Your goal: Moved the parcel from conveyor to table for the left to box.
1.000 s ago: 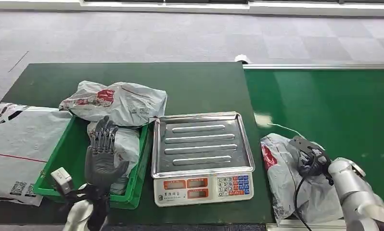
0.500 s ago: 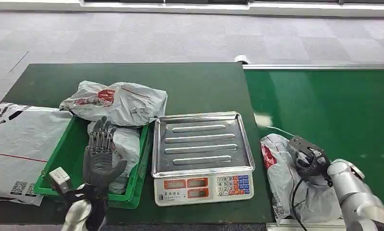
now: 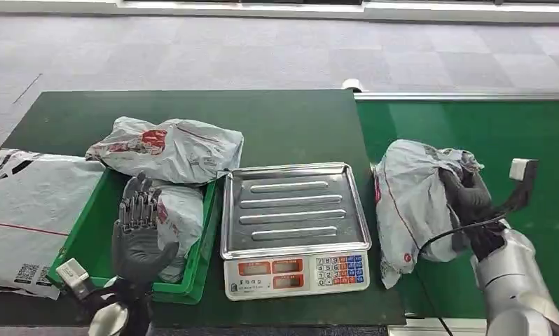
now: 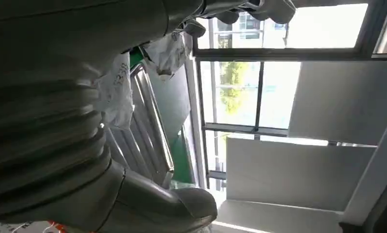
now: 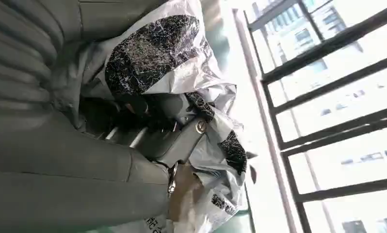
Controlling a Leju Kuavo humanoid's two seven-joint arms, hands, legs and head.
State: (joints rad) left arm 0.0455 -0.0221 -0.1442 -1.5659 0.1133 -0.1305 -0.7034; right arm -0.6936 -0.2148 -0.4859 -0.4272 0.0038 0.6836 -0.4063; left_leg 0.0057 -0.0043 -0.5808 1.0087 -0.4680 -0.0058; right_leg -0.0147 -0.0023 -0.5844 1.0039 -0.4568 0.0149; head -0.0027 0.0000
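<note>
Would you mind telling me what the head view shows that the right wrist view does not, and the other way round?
Head view alone: the scale with its steel tray, the green bin holding parcels, and the left hand raised, fingers apart, above that bin. Right wrist view alone: window frames with bright daylight behind them. Both show the right hand gripping the grey parcel, whose crumpled plastic bunches around the dark fingers.

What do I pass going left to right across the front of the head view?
Flat grey parcel → left robot hand over the green crate → weighing scale → grey parcel held by the right robot hand.
</note>
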